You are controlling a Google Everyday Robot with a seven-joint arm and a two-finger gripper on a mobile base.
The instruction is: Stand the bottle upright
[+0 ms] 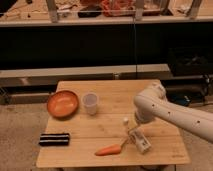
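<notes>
The bottle (141, 143) lies on its side on the wooden table (116, 90), near the front right. Its white cap (125, 120) points to the back left and its pale label faces up. My gripper (135, 131) hangs from the white arm (165, 111), which comes in from the right. The gripper hovers over the upper part of the bottle, clear of it. The arm's wrist hides part of the bottle's neck.
An orange carrot (109, 149) lies just left of the bottle near the front edge. A translucent plastic cup (90, 103) stands mid-table, with an orange bowl (63, 103) to its left. A black striped bar (54, 139) lies at the front left. A dark shelf unit stands behind the table.
</notes>
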